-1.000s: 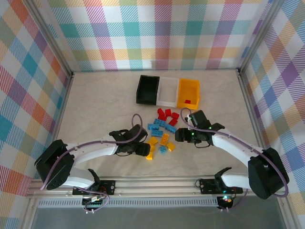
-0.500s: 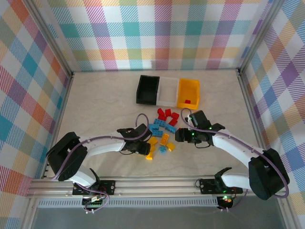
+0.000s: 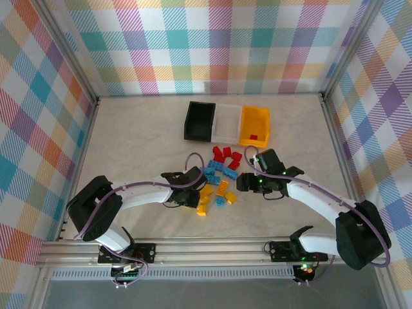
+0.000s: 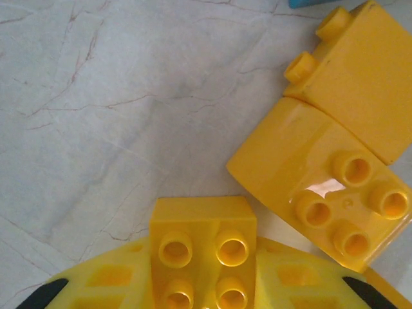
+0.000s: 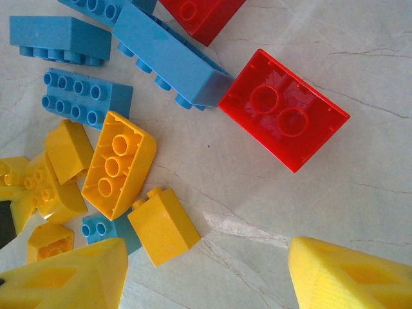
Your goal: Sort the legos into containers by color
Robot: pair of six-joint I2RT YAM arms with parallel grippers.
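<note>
L gripper (image 3: 192, 201), jaws pinching a yellow brick (image 4: 203, 248) at near edge of the legos (image 3: 222, 168) on the surface (image 3: 141, 141); R gripper (image 5: 206, 273), jaws spread, empty. Pick step; next: lift & carry to containers (image 3: 226, 122) beyond.

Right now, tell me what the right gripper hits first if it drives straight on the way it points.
Likely the bare table between the right gripper and its open jaws; the small yellow brick lies just beside that line. Depth is unclear.

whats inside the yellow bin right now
One red brick lies in the yellow bin, near its front wall. Nothing else shows there; anything under the brick is covered.
</note>
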